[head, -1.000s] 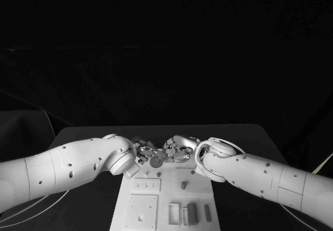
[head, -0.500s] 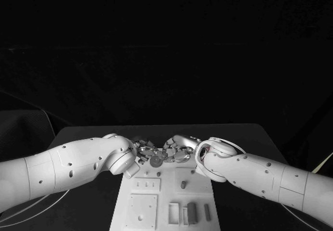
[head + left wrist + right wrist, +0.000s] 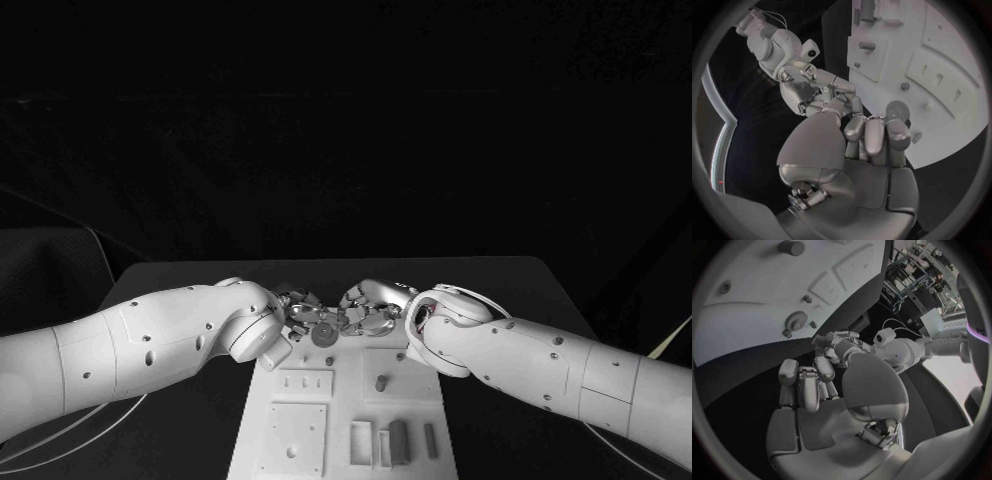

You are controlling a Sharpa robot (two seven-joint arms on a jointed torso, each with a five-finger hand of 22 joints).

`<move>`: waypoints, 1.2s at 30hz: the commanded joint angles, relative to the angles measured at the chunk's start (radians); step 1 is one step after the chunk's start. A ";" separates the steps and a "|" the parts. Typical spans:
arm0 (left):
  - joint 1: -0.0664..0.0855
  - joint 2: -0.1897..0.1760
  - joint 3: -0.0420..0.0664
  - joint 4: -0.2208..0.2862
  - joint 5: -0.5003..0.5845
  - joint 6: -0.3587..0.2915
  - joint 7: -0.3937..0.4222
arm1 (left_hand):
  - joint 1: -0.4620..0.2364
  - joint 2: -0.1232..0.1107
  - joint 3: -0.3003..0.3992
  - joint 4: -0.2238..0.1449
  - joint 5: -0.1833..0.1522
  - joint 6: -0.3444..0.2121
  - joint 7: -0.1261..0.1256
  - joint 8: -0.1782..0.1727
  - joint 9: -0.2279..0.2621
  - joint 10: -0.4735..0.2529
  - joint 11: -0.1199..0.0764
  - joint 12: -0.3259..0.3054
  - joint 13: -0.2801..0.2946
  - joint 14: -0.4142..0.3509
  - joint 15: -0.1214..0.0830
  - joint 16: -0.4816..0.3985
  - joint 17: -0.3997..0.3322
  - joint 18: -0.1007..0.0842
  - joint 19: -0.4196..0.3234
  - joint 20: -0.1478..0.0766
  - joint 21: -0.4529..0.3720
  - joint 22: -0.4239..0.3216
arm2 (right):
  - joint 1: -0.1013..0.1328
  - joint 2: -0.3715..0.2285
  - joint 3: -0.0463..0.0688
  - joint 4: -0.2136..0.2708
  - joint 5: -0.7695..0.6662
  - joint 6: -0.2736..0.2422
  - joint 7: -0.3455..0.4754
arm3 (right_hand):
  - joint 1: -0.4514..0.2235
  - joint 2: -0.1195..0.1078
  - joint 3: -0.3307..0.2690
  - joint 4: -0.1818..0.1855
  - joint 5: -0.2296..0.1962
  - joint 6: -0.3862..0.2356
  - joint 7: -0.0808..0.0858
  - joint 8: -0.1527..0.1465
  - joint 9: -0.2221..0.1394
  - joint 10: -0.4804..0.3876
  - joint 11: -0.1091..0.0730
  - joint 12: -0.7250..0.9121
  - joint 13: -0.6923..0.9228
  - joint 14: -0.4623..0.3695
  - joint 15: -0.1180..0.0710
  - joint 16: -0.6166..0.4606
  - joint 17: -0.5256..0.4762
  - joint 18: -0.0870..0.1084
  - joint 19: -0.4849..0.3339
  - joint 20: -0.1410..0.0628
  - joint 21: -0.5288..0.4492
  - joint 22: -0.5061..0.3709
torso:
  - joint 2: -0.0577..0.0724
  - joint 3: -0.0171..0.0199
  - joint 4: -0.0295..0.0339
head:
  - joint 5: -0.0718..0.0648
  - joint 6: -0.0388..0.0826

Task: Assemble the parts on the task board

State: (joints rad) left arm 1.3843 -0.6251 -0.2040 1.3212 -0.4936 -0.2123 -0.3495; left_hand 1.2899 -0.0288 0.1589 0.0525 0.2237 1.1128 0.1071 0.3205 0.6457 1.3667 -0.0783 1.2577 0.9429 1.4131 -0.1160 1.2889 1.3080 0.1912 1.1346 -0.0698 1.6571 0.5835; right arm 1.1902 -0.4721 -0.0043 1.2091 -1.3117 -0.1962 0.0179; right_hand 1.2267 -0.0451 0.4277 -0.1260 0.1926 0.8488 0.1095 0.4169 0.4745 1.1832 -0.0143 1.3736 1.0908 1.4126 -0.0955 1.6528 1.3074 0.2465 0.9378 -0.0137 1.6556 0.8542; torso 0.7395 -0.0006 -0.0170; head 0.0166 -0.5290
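The white task board [image 3: 296, 440] lies lengthwise in the middle of the table. My two hands meet over its far end. A round grey disc part [image 3: 325, 335] sits on the board there, just below both hands. My left hand [image 3: 299, 312] has its fingers [image 3: 879, 137] curled in, their tips right beside the disc [image 3: 897, 109]. My right hand [image 3: 372, 308] is curled too, its fingers [image 3: 807, 382] a little short of the disc [image 3: 796, 320]. Neither palm shows anything in it. The hands come close to each other, the right hand [image 3: 814, 92] and the left hand [image 3: 839, 345] almost fingertip to fingertip.
A short peg [image 3: 382, 383] stands in a raised square of the board. Two grey blocks [image 3: 400, 441] stand near its front right corner, beside slotted plates [image 3: 304, 384]. Both forearms flank the board. The black table [image 3: 173, 280] edges lie to left and right.
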 commanded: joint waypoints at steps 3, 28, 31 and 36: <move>0.000 0.004 0.000 -0.001 0.038 -0.053 0.025 | 0.066 0.064 0.139 -0.123 0.017 0.015 0.019 0.011 0.003 0.015 -0.005 -0.004 -0.001 0.000 -0.002 0.007 0.004 0.057 -0.007 0.000 0.028 0.002 | 0.000 0.005 0.000 0.006 -0.004 0.005 0.020 | -0.010 -0.009 -0.001 0.008 0.003 0.043 0.041 0.001 0.001 0.000 -0.005 0.004 -0.002 -0.003 -0.002 0.037 0.060 0.012 0.009 0.001 0.078 0.001 | 0.000 0.0000 0.0003 | 0.000 -0.001; 0.001 0.004 -0.001 -0.004 0.047 -0.042 0.022 | 0.052 0.058 0.215 -0.159 0.046 0.093 0.001 0.044 0.016 0.037 -0.008 -0.005 -0.003 0.011 -0.002 0.020 0.001 0.056 -0.004 -0.001 0.049 0.009 | -0.001 0.006 0.000 0.000 -0.002 0.001 0.017 | -0.022 -0.032 -0.007 0.010 0.002 0.003 0.050 -0.031 -0.012 -0.007 -0.006 -0.002 -0.008 -0.026 -0.002 0.024 0.032 0.013 0.008 0.002 0.073 -0.002 | 0.001 0.0004 0.0004 | -0.002 -0.004; 0.001 0.002 -0.001 -0.003 0.044 -0.041 0.021 | 0.051 0.058 0.217 -0.160 0.046 0.096 0.000 0.045 0.017 0.037 -0.008 -0.005 -0.003 0.011 -0.002 0.020 0.000 0.056 -0.004 -0.001 0.050 0.010 | -0.001 0.005 0.000 -0.001 -0.002 0.001 0.016 | -0.020 -0.028 -0.005 0.010 0.003 0.004 0.051 -0.032 -0.012 -0.008 -0.007 -0.002 -0.009 -0.026 -0.002 0.024 0.032 0.014 0.008 0.002 0.072 -0.003 | 0.002 -0.0001 0.0005 | -0.002 -0.004; 0.001 0.002 -0.001 -0.003 0.042 -0.040 0.020 | 0.050 0.058 0.219 -0.161 0.046 0.099 -0.001 0.046 0.017 0.038 -0.008 -0.005 -0.003 0.011 -0.002 0.021 0.000 0.056 -0.004 -0.001 0.051 0.010 | -0.001 0.005 0.000 -0.003 -0.002 -0.001 0.016 | -0.019 -0.026 -0.003 0.009 0.004 0.005 0.051 -0.032 -0.012 -0.008 -0.007 -0.003 -0.009 -0.025 -0.002 0.024 0.032 0.014 0.008 0.002 0.072 -0.003 | 0.002 0.0001 0.0002 | -0.002 -0.004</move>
State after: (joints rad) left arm 1.3845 -0.6235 -0.2052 1.3183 -0.4513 -0.2510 -0.3358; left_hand 1.3112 -0.0128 0.2220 0.0439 0.2696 1.1734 0.0782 0.3631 0.6619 1.3976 -0.0772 1.2506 0.9403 1.4203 -0.1159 1.3044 1.3077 0.1856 1.1347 -0.0693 1.6572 0.5925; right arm 1.1895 -0.4683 -0.0045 1.2055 -1.3103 -0.2026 0.0193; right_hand 1.2018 -0.0698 0.4221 -0.1202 0.1927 0.8286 0.1298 0.3869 0.4614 1.1792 -0.0182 1.3737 1.0827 1.3932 -0.0982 1.6528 1.3080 0.2481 0.9412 -0.0102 1.6556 0.8525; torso 0.7409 -0.0002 -0.0167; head 0.0147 -0.5334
